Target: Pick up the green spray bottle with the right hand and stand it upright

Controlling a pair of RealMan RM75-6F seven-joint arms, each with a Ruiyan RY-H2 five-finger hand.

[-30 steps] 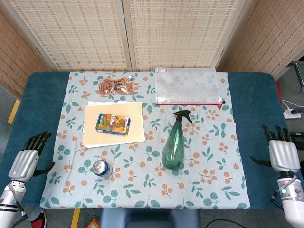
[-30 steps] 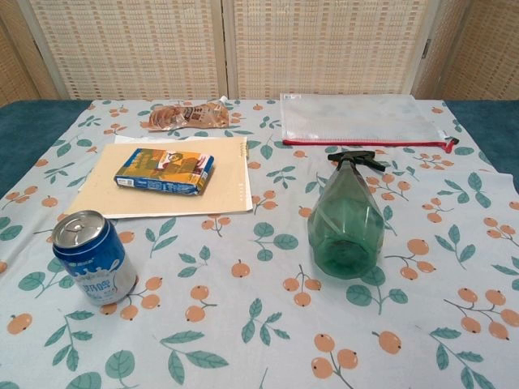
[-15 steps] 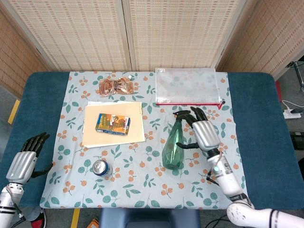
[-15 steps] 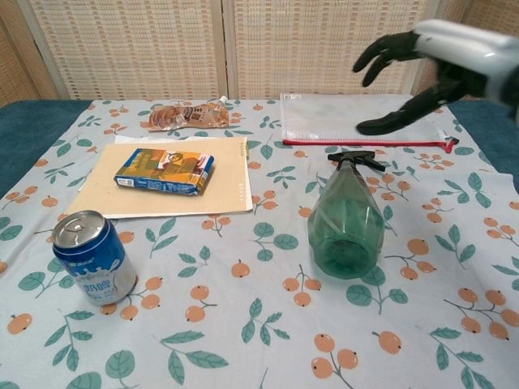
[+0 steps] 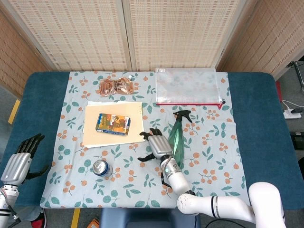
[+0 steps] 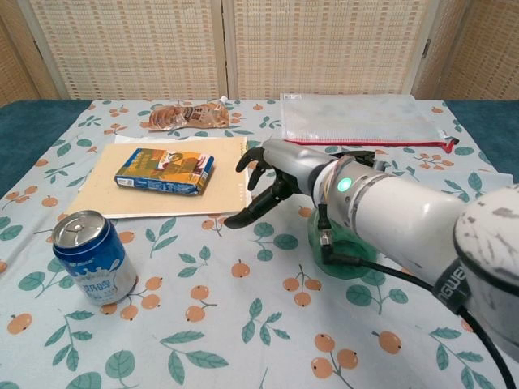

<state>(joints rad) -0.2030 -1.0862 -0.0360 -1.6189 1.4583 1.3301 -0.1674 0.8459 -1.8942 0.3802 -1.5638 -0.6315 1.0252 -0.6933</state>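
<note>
The green spray bottle [image 5: 179, 137] lies on its side on the floral cloth, black nozzle [image 5: 183, 114] pointing to the far side. My right hand [image 5: 156, 146] hovers just left of the bottle, fingers spread, holding nothing. In the chest view the right hand [image 6: 272, 177] and its forearm cross in front of the bottle [image 6: 345, 261], hiding most of it; whether they touch it I cannot tell. My left hand [image 5: 20, 156] hovers empty at the table's left edge with its fingers apart.
A blue can [image 5: 101, 167] stands at the front left. A blue box [image 5: 113, 122] lies on a manila folder [image 5: 135, 130] beside the right hand. A snack pouch [image 5: 116, 86] and a clear zip pouch [image 5: 187, 87] lie at the back.
The right hand has swung from the bottle's right side across to its left and come lower. The left hand has shifted a little outward. The bottle has not moved.
</note>
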